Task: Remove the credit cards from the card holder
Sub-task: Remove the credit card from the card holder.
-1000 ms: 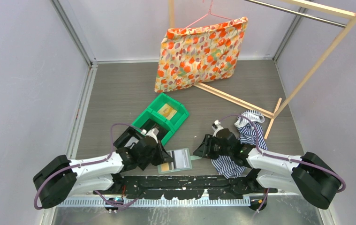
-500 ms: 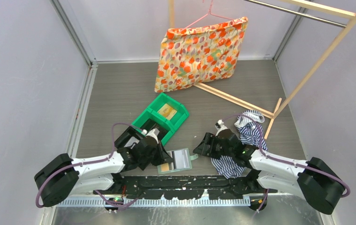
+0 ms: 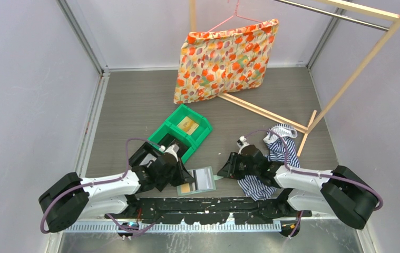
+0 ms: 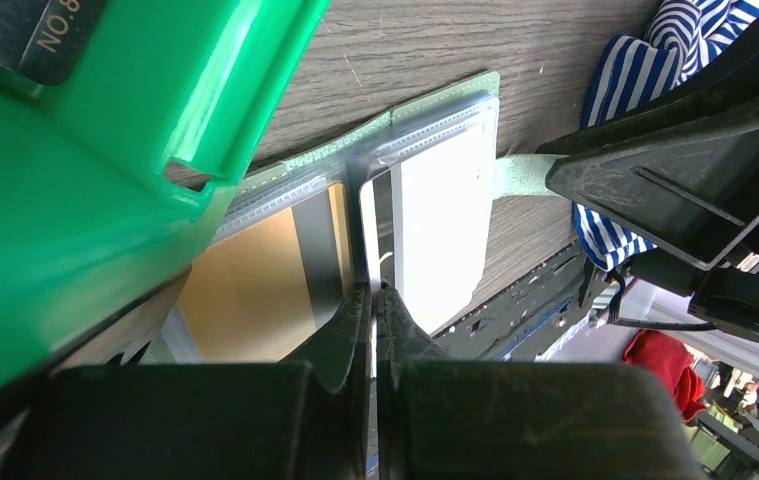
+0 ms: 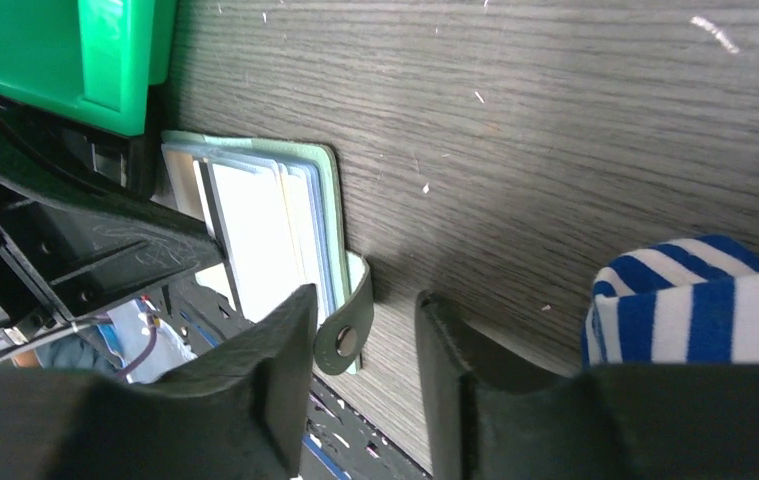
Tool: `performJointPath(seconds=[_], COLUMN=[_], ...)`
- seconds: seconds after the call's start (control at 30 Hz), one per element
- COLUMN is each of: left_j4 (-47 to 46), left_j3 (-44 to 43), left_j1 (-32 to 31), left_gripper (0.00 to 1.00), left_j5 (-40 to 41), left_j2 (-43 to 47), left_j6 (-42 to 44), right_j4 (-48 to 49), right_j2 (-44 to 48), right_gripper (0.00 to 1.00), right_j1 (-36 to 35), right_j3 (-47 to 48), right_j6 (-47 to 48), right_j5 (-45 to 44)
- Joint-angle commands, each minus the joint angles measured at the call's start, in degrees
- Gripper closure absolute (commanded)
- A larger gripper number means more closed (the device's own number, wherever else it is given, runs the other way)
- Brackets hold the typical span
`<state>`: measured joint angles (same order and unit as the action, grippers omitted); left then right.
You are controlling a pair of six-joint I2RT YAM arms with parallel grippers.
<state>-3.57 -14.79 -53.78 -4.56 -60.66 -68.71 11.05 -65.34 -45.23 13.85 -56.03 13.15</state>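
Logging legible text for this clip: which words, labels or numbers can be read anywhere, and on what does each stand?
"NO.8": on a dark part in the top corner of the left wrist view, inside the green bin; cut off after the 8.
Yellow label inside the bin: too small to read.
The card holder and its cards: no print visible.

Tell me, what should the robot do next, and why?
Probably shut the right gripper on the tab: its open fingers straddle it, and that would steady the wallet while the left gripper, shut at its middle, pulls.
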Motion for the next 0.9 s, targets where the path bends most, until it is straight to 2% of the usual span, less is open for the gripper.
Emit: performJointPath(seconds=[0.0, 0.1, 0.13, 0.4, 0.63, 0.87], left_j4=[1.57, 2.36, 2.59, 6.79, 9.61, 16.94], left_j3=[-1.03, -1.21, -1.25, -1.22, -1.12, -3.32], left_j1=[0.07, 0.08, 0.08, 0.08, 0.08, 0.08], left_gripper=[0.99, 0.99, 0.99, 0.99, 0.99, 0.99], left_j5=[1.03, 1.06, 1.06, 1.75, 1.99, 1.00], left_j2=[0.34, 0.74, 0.91, 4.06, 7.68, 10.91], left_j6=[0.98, 1.29, 1.34, 1.77, 2.62, 7.16], right_j4=[2.21, 1.06, 0.75, -5.58, -8.39, -9.20], right_j2=[0.08, 1.51, 2.20, 7.18, 7.86, 9.00], right_gripper=[0.75, 0.97, 0.99, 0.99, 0.99, 0.99], right_j1=[-0.38, -0.38, -0.35, -0.29, 0.10, 0.23], right_j3=[0.44, 0.04, -0.12, -1.88, -2.96, -3.28], right_j6=[-0.25, -0.94, -1.36, -3.22, -3.76, -4.01], right_j5=[-0.31, -2.21, -3.00, -9.98, -12.13, -12.97])
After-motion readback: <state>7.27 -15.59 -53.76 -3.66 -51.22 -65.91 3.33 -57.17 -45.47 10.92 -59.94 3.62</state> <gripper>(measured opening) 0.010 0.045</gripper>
